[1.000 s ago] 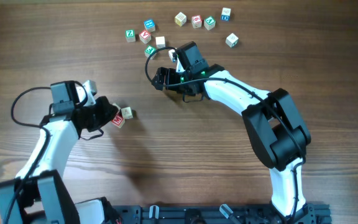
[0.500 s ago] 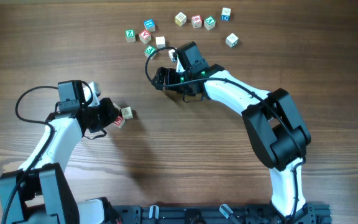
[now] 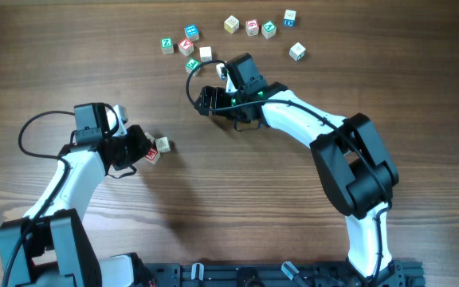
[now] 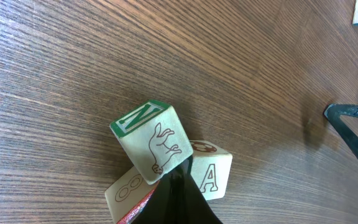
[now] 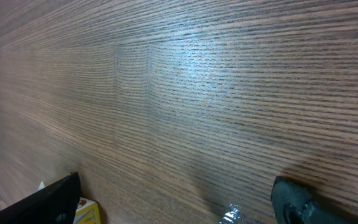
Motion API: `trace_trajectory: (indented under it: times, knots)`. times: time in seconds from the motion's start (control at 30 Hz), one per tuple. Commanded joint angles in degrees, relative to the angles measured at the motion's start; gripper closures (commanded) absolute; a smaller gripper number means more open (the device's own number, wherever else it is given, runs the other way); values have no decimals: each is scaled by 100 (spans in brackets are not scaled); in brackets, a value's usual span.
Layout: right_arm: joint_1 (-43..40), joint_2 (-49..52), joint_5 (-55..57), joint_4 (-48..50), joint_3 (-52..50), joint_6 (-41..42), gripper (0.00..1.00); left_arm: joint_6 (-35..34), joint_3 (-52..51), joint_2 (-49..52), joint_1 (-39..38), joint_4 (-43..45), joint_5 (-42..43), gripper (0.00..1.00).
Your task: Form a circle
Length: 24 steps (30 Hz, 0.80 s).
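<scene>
Left tool [image 4: 180, 177] sits pinched shut against the three-cube cluster [image 4: 157, 146] — right tool [image 3: 206, 100] gapes wide.

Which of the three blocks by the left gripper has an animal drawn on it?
The green-N cube; the A cube and the red-faced cube show no animal on their visible faces.

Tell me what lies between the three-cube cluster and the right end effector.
Nothing: overhead shows only bare table between the cluster and the right end effector.
</scene>
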Motion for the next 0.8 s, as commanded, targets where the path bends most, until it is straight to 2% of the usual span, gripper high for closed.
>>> trace_trajectory:
  times: [0.0,0.77]
  knots:
    - [-105,402,568,-208,-304,79,0,-33,22,44,-22,33,-50,96]
    - [-105,402,568,-212,-304,76,1,-15,22,50,-186,57,-223,96]
